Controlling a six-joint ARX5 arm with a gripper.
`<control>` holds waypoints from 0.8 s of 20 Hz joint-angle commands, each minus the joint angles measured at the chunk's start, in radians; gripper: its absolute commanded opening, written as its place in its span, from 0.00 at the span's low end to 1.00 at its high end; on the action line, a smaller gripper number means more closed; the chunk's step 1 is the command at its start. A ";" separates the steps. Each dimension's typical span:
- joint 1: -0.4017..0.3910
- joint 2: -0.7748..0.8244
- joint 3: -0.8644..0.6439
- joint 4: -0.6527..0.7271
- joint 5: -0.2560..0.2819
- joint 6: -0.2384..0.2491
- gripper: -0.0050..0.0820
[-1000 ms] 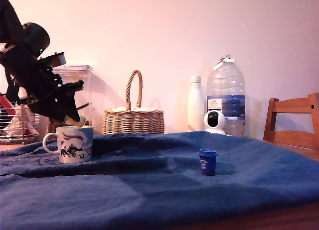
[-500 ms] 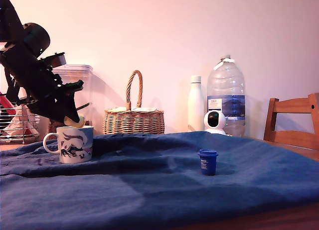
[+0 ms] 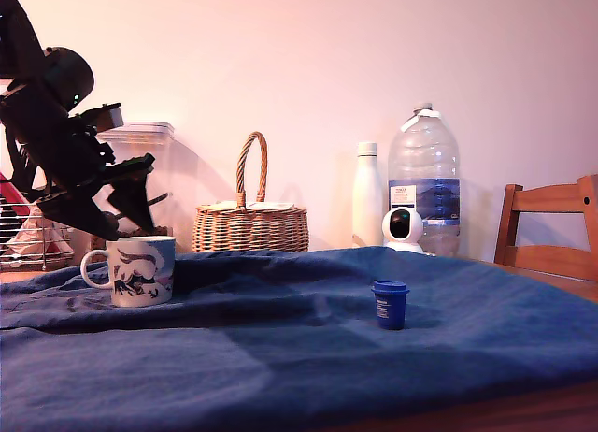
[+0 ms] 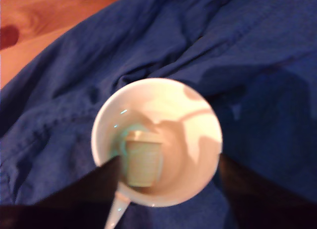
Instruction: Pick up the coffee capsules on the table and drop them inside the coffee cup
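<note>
1. Blue cloth (image 3: 308, 357) drapes the table, wrinkled throughout.
2. Black gripper (image 3: 126, 217) hangs just above the cup (image 3: 140, 271) at the exterior view's left; jaws spread apart, nothing between them.
3. Cup upright on the cloth, handle toward the exterior view's left.
4. Cream capsule (image 4: 142, 157) lies inside the cup.
5. Blue capsule (image 3: 389, 304) stands on the cloth, well apart from the cup.

Exterior view: dim, warm pinkish lighting with a colour cast on the wall (image 3: 308, 58). The arm (image 3: 56, 142) at the frame's left reads as a near-black silhouette. Focus is acceptable, with grain. Wrist view: soft and blurred throughout; the coffee cup (image 4: 198, 115) interior is overexposed, crossed by shadows. Dark, unfocused shapes occupy the lower corners.
</note>
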 commanded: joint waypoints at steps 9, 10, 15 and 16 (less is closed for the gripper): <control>-0.004 -0.080 0.006 -0.029 0.032 0.005 0.37; -0.004 -0.098 0.006 -0.033 0.046 0.005 0.27; -0.005 -0.211 0.006 -0.027 0.089 0.029 0.03; -0.008 -0.232 0.005 -0.026 0.089 0.029 0.03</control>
